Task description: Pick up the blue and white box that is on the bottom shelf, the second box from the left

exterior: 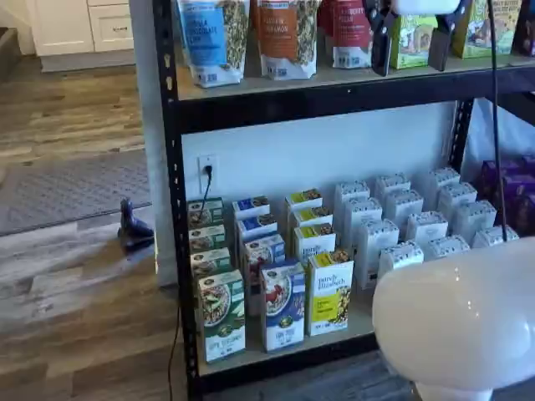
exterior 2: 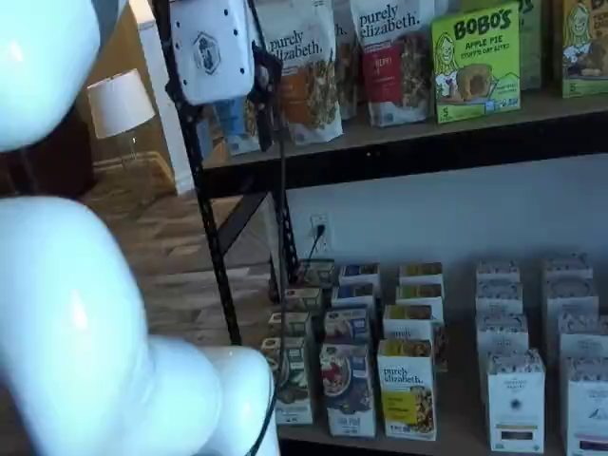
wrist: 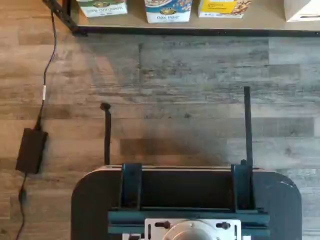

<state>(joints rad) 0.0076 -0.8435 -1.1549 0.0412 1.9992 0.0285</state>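
The blue and white box [exterior: 282,305] stands upright at the front of the bottom shelf [exterior: 276,361], between a green-and-white carton [exterior: 221,316] and a yellow carton [exterior: 330,292]. It also shows in a shelf view [exterior 2: 348,389] and in the wrist view [wrist: 168,11], where only its lower part is visible. My gripper [exterior: 410,58] hangs high up at the level of the upper shelf, far above the box. Its two black fingers stand apart with nothing between them. A shelf view shows the gripper [exterior 2: 258,114] side-on under its white body.
Pouches [exterior: 284,38] and green Bobo's boxes [exterior 2: 477,62] fill the upper shelf. White cartons [exterior: 426,227] stand in rows to the right. White arm segments [exterior: 460,317] block the foreground. A black power brick [wrist: 31,150] and its cable lie on the wooden floor.
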